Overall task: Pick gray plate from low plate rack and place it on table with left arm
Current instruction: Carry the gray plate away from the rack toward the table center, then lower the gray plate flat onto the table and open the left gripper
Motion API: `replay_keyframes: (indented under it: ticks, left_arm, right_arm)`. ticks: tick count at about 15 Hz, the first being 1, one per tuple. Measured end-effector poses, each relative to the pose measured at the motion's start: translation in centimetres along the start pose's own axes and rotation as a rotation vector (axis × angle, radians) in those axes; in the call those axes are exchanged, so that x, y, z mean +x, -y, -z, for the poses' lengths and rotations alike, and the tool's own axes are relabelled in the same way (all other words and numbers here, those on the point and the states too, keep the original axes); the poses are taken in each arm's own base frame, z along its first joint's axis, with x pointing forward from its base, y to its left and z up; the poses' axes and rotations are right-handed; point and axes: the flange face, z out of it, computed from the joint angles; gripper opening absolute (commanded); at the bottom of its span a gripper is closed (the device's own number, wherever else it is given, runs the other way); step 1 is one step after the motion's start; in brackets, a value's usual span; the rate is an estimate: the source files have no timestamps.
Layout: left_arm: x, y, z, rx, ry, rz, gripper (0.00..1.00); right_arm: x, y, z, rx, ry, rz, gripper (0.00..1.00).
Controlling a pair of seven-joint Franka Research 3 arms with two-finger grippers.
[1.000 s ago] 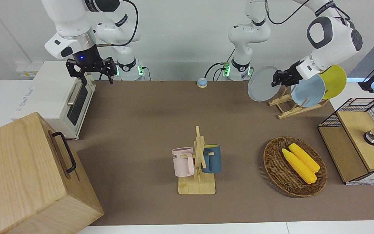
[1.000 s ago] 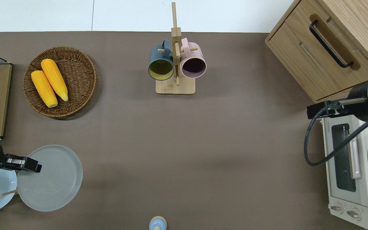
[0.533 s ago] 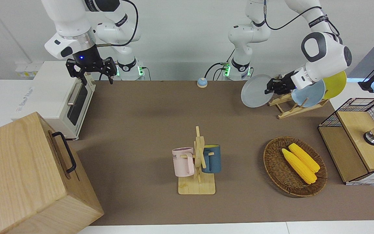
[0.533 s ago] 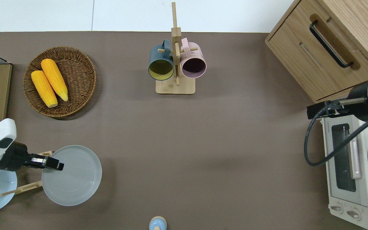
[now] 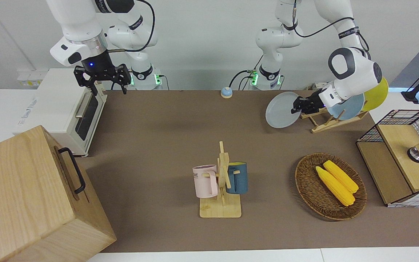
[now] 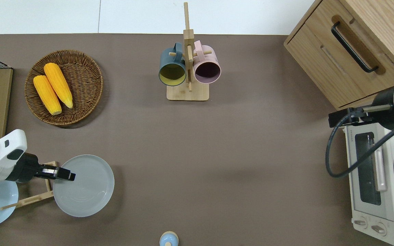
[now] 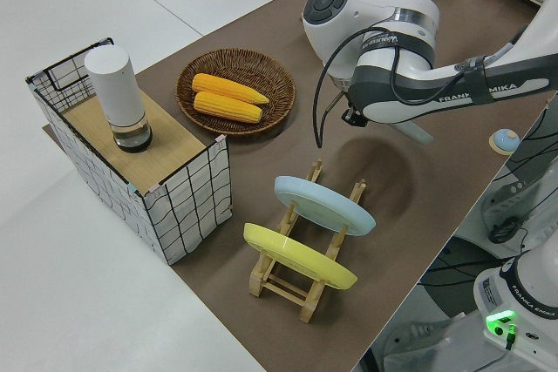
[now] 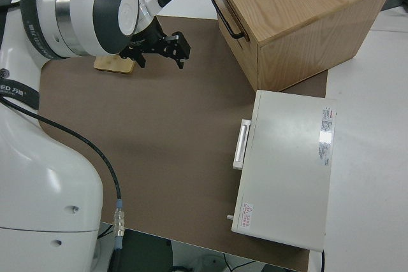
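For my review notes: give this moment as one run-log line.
left gripper: shut on gray plate, off low plate rack, over table | right arm: parked | placement: not yet done

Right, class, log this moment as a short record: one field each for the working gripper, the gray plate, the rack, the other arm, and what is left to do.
working gripper: left gripper, shut on the gray plate's rim
gray plate: gray plate out of the rack, held tilted over the table
rack: low plate rack holds the light blue plate and the yellow plate
other arm: right gripper, open, parked
left to do: set the plate down flat and release
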Motion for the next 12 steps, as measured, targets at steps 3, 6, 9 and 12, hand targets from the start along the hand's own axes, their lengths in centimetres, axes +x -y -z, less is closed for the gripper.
replay_keyframes:
  ticks: [3,6,9,12]
  left_arm:
    - [0.0,0.7,-1.4,-0.01,-0.007,-0.012,0.0]
    - [0.1,1.2,-2.2,-0.009,-0.014,-0.013,0.0]
    - [0.0,1.7,-3.2,-0.022,-0.023,-0.03,0.0]
    - [0.0,2.2,-3.8,-0.022,-0.032,-0.038,0.0]
  right_arm:
    - [0.0,0.0,0.0,0.0,0.0,0.0,0.983]
    - [0.0,0.0,0.0,0.0,0.0,0.0,0.983]
    - [0.0,0.0,0.0,0.0,0.0,0.0,0.983]
    - [0.0,0.0,0.0,0.0,0.0,0.0,0.983]
